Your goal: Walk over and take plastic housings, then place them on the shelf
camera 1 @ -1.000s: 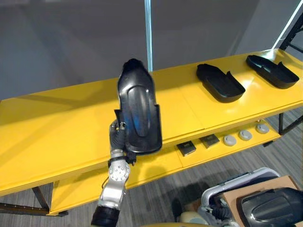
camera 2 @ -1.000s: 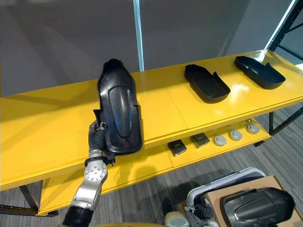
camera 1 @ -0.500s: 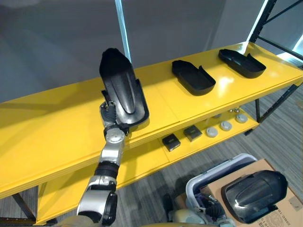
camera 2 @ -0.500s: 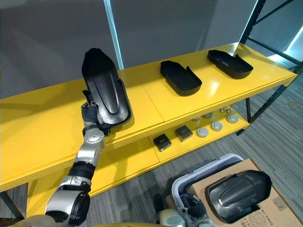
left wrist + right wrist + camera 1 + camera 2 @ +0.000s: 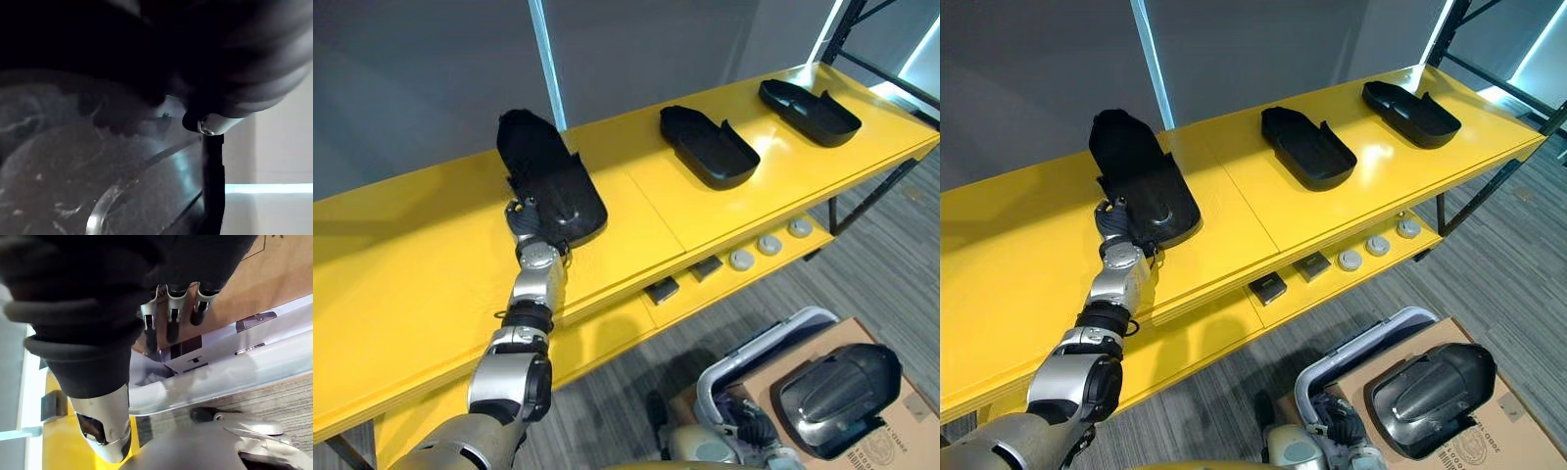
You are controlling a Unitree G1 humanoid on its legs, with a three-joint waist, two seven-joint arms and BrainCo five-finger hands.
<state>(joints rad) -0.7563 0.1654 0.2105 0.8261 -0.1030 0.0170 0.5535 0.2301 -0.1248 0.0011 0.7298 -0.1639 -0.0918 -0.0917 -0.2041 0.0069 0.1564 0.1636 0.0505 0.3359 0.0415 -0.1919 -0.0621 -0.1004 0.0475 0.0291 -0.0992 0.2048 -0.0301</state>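
Left hand [image 5: 530,222] gripped the left side edge of the glossy black moulded plastic housing [image 5: 551,184], just to its right, still a little above the yellow shelf top [image 5: 411,255], held, I'd say, to settle it flat.

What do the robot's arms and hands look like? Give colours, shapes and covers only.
The left arm is rounded silver-grey segments with dark bands at the joints; its left hand wears a dark ribbed cover. The right hand has the same ribbed cover, and slim silver fingers with dark tips in a row.
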